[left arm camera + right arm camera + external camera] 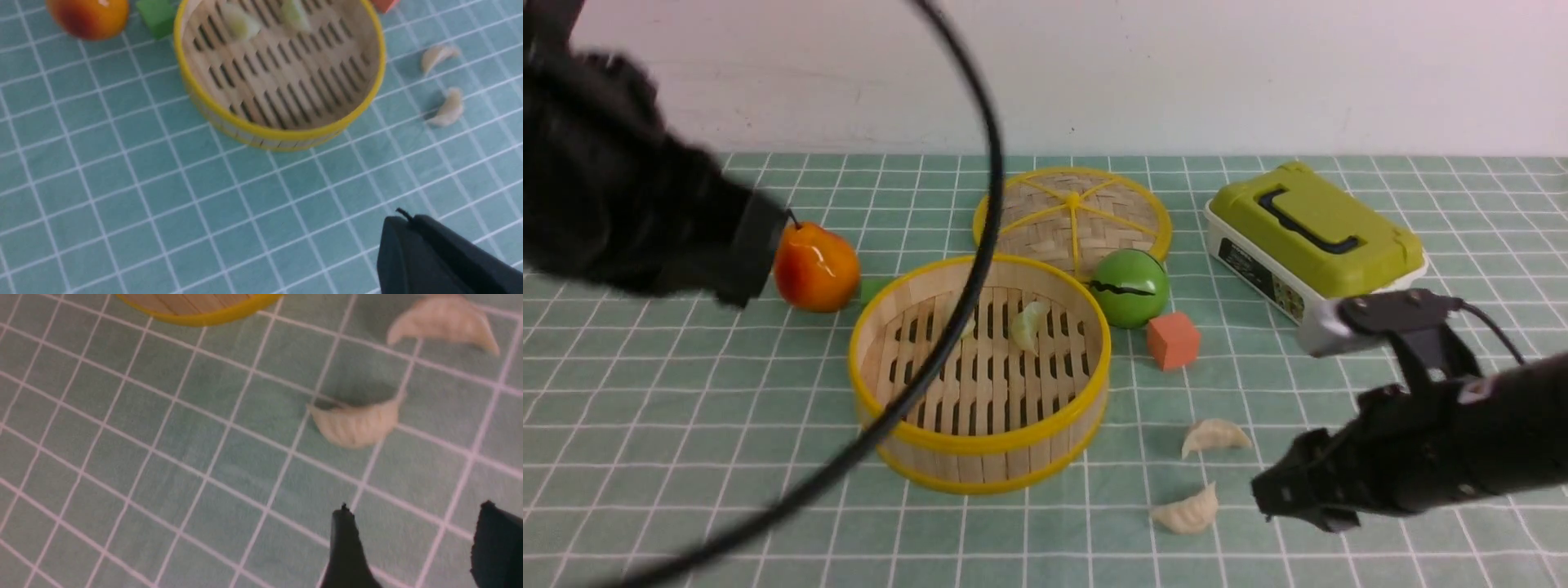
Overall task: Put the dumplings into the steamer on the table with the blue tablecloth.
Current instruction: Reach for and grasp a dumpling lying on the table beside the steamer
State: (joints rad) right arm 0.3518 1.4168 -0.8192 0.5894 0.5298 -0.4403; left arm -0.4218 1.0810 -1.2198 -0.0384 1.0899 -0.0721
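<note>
Tabletop point(1421, 188) draped in teal white-gridded cloth point(686, 392), round yellow-rimmed bamboo steamer point(980, 457) at centre, black right end effector point(1290, 494) spread wide above cloth, left end effector point(429, 261) shut at upper left, two pale pleated dumplings point(1029, 325) inside steamer, other two dumplings point(1215, 435) on cloth right of it.

Pear point(815, 268), woven lid point(1072, 214), green ball point(1129, 287), orange cube point(1173, 340), green box point(1311, 230)

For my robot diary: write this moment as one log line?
steamer: two dumplings inside | cloth: two loose dumplings | right hand: open, close to them
</note>
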